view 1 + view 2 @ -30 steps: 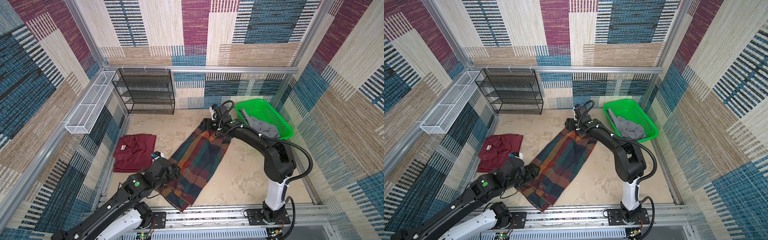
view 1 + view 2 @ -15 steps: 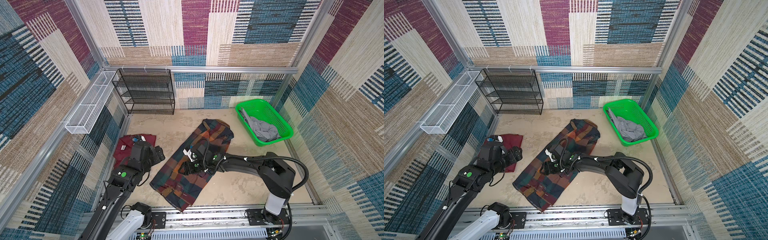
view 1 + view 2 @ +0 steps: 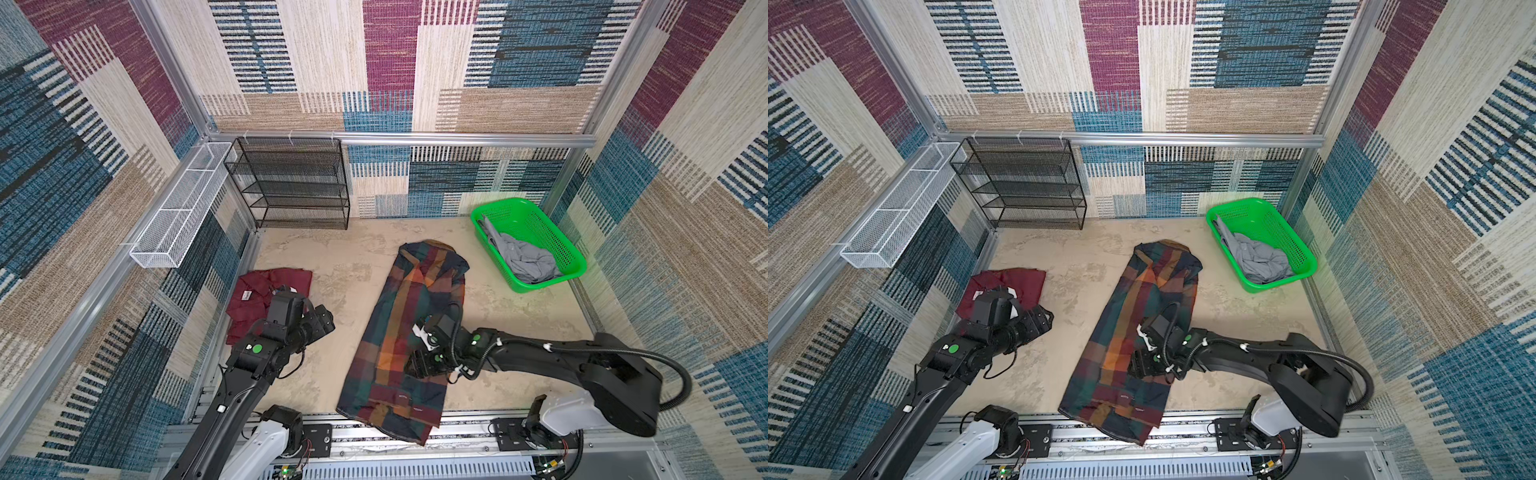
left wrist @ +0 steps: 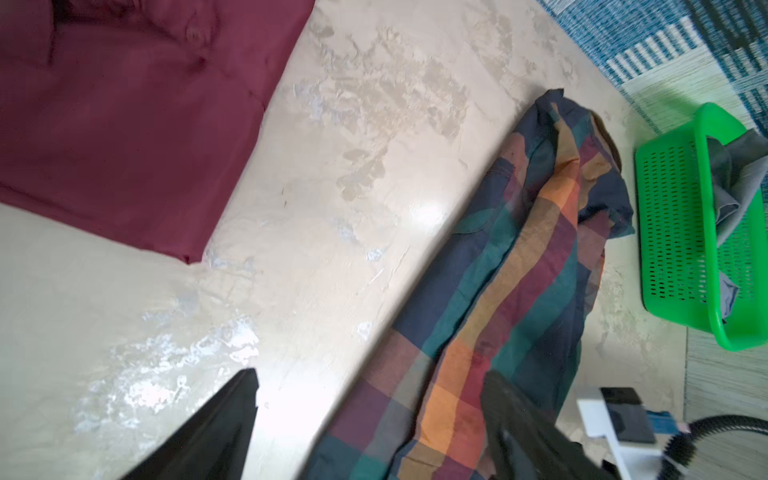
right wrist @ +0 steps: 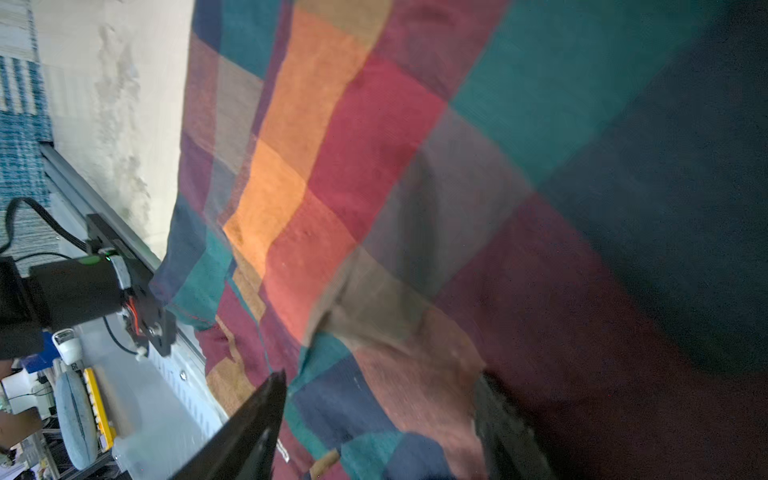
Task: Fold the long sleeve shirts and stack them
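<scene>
A long plaid shirt (image 3: pixel 419 316) (image 3: pixel 1144 307) lies lengthwise in the middle of the floor, collar at the far end, hem draped over the front rail. My right gripper (image 3: pixel 417 365) (image 3: pixel 1140 365) (image 5: pixel 380 378) hovers open low over its near half, with only cloth showing between the fingers. A folded maroon shirt (image 3: pixel 257 291) (image 3: pixel 1025 282) (image 4: pixel 124 116) lies at the left. My left gripper (image 3: pixel 325 322) (image 3: pixel 1045 320) (image 4: pixel 370 378) is open above bare floor between the maroon and plaid shirts and holds nothing. A crumpled grey shirt (image 3: pixel 525 262) (image 3: pixel 1258 259) sits in the basket.
The green basket (image 3: pixel 521 216) (image 3: pixel 1262 216) (image 4: pixel 669 208) stands at the back right. A black wire shelf (image 3: pixel 299 187) stands against the back wall, and a white wire tray (image 3: pixel 183 208) hangs on the left wall. A metal rail (image 3: pixel 465 428) borders the front.
My right gripper came back from the plaid shirt's collar to its near half. My left gripper left the shirt's left edge and swung toward the maroon shirt. The plaid shirt now lies straighter.
</scene>
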Robot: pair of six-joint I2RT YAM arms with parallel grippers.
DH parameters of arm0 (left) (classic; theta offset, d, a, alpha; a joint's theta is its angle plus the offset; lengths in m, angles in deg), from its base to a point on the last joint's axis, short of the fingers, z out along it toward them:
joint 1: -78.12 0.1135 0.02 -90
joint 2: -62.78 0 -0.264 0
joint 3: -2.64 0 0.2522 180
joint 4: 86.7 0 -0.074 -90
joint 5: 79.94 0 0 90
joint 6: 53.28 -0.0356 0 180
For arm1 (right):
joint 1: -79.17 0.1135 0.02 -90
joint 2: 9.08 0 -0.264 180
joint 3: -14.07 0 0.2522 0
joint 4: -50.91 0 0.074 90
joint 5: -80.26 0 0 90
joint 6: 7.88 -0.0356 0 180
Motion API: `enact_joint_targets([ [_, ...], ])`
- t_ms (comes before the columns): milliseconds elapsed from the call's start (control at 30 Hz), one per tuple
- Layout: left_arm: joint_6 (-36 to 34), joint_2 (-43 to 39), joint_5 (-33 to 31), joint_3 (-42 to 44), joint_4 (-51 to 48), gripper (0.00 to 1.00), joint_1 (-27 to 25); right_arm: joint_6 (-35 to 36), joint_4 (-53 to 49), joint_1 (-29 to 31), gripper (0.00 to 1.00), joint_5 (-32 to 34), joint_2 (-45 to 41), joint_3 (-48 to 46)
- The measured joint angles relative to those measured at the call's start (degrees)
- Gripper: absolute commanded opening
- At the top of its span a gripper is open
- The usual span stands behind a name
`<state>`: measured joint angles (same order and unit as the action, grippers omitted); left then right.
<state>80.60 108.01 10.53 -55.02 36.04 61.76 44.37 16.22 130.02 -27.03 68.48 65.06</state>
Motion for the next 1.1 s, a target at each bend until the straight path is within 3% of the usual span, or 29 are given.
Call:
enact_joint_targets([
  [167, 4.20, -1.31, 3.78, 3.93, 1.16, 0.85, -0.02, 3.39, -11.08, -5.73, 0.76, -0.72, -12.04, -1.42],
  [333, 4.28, 2.91, 5.11, 2.21, 2.21, 0.86, 0.00, 5.20, -15.30, -9.18, 0.77, 0.87, -13.05, 9.33],
  [433, 2.23, 10.80, 5.68, -3.54, 3.48, 0.86, 0.00, 5.97, -14.14, -11.96, 0.77, 1.07, -8.85, 15.58],
  [633, -8.20, 35.63, 6.75, -24.76, 6.03, 0.79, 0.00, 7.67, -7.52, -14.64, 0.76, 0.79, 3.08, 23.12],
  [700, -11.21, 43.65, 7.32, -32.59, 6.67, 0.75, -0.02, 7.61, -4.92, -16.15, 0.75, 0.42, 4.96, 22.12],
  [900, -17.25, 65.77, 7.17, -56.22, 4.13, 0.74, -2.29, 4.68, 4.02, -18.93, 0.73, -2.67, 6.93, 13.22],
  [1100, -23.74, 89.07, 4.11, -89.35, -5.27, 0.74, -7.76, 4.22, 9.27, -18.97, 0.73, -3.63, 10.71, 10.84],
])
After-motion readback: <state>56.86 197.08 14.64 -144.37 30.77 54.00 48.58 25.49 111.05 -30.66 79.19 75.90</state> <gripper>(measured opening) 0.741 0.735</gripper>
